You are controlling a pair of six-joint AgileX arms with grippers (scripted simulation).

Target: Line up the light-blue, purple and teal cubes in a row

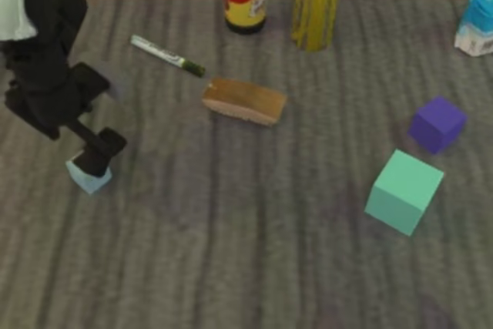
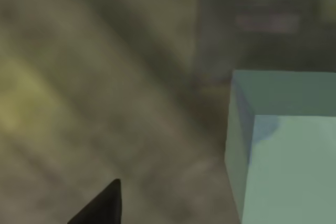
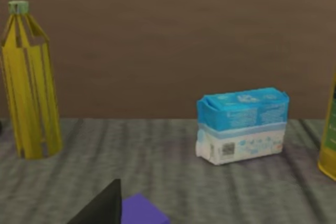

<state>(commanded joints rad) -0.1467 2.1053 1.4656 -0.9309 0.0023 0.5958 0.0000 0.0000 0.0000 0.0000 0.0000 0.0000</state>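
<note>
Small pale-blue matte cube (image 1: 89, 176) sits at table's left side, well apart from the deep-purple cube (image 1: 437, 123) and big mint-teal cube (image 1: 404, 191) on the right. Left end effector (image 1: 98, 153) is directly over it; can't tell if fingers are open or closed on it. Risk, imo: off-centre grip, so the cube twists or slips. Right arm isn't visible in the top view.
</note>
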